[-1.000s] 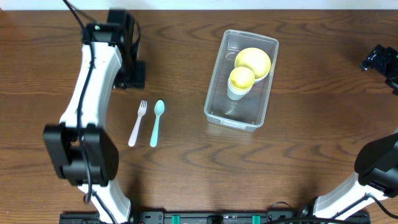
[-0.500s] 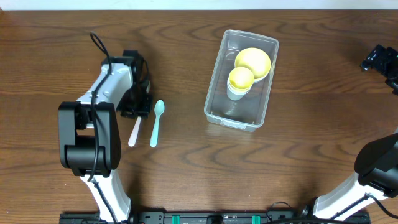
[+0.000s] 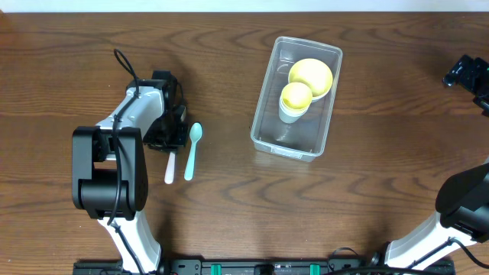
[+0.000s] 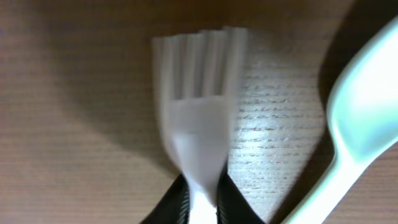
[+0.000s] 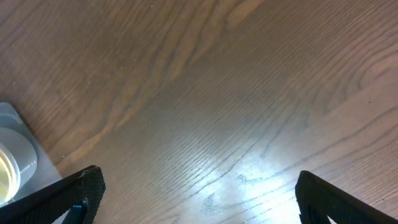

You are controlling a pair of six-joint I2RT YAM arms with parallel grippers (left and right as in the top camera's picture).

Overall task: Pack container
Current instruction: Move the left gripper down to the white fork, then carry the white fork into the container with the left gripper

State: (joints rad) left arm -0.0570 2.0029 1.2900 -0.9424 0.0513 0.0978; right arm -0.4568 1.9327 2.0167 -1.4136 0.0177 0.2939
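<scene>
The clear container (image 3: 269, 134) stands right of centre and holds a yellow bowl (image 3: 311, 75) and a yellow-lined white cup (image 3: 296, 100). A corner of the container shows in the right wrist view (image 5: 12, 134). My left gripper (image 3: 170, 142) is shut on the white fork (image 3: 170, 166), its jaws (image 4: 200, 205) clamping the neck below the tines (image 4: 199, 106). The teal spoon (image 3: 192, 151) lies just right of the fork on the table, also in the left wrist view (image 4: 357, 118). My right gripper (image 5: 196, 193) is open and empty at the far right (image 3: 466, 72).
The dark wooden table (image 3: 367, 191) carries nothing else. My left arm's base (image 3: 179, 266) stands at the lower left and my right arm's base (image 3: 462, 206) at the lower right.
My left gripper came down from the far side of the table onto the fork and closed on it. The fork has turned from slanted to nearly straight. The right arm has not moved.
</scene>
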